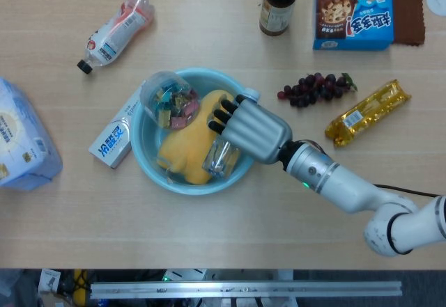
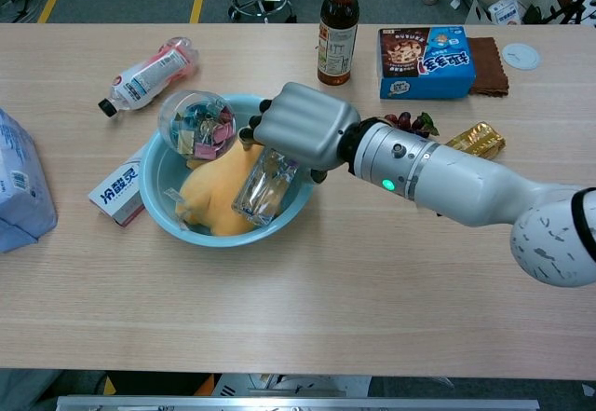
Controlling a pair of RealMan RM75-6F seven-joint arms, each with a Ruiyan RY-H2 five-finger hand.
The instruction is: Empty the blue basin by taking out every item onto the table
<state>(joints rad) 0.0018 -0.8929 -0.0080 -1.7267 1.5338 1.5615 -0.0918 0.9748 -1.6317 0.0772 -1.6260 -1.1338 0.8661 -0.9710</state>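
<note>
The blue basin (image 1: 150, 164) (image 2: 158, 211) sits left of centre. It holds a yellow plush toy (image 1: 185, 147) (image 2: 209, 197), a clear plastic bottle (image 1: 221, 157) (image 2: 261, 192) lying on the toy, and a clear jar of coloured clips (image 1: 169, 101) (image 2: 197, 124) leaning on the far rim. My right hand (image 1: 251, 129) (image 2: 303, 131) hovers over the bottle's upper half. Its fingers curve down on the toy's side and the thumb on the near side. The bottle still lies in the basin. My left hand is in neither view.
A toothpaste box (image 1: 115, 136) touches the basin's left side. A drink bottle (image 1: 117, 30) and a tissue pack (image 1: 21, 140) lie to the left. A dark bottle (image 1: 279, 4), cookie box (image 1: 354, 14), grapes (image 1: 317, 88) and gold snack bar (image 1: 367, 112) lie to the right.
</note>
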